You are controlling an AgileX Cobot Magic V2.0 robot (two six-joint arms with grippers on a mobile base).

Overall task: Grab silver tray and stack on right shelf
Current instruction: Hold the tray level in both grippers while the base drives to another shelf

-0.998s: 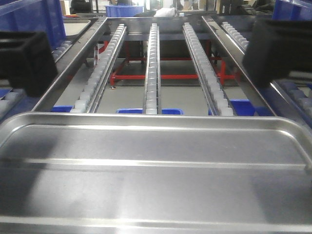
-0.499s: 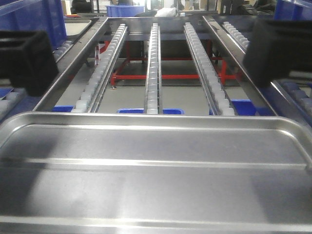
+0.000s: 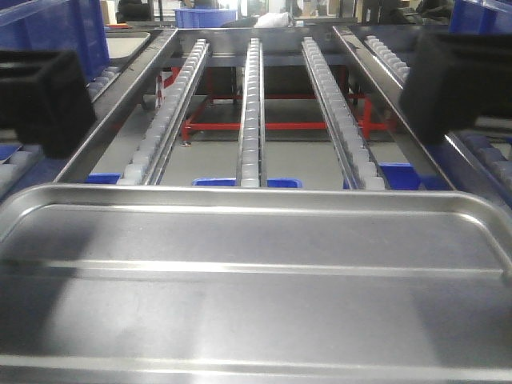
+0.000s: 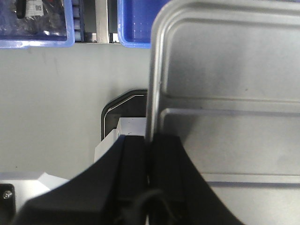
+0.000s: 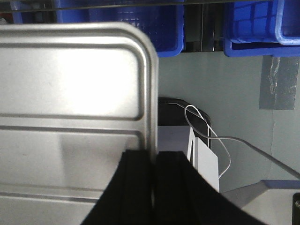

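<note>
Pinching the silver tray (image 3: 256,304) tight by both short rims with the left gripper (image 4: 149,140) and right gripper (image 5: 153,157). Holding it flat in the air, just in front of the right shelf (image 3: 250,112). Probably stiff, light, slippery metal.

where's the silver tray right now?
Front view: silver tray fills the lower frame, held just short of the right shelf and its near roller ends. Left hand grips its left rim, right hand its right rim.
</note>
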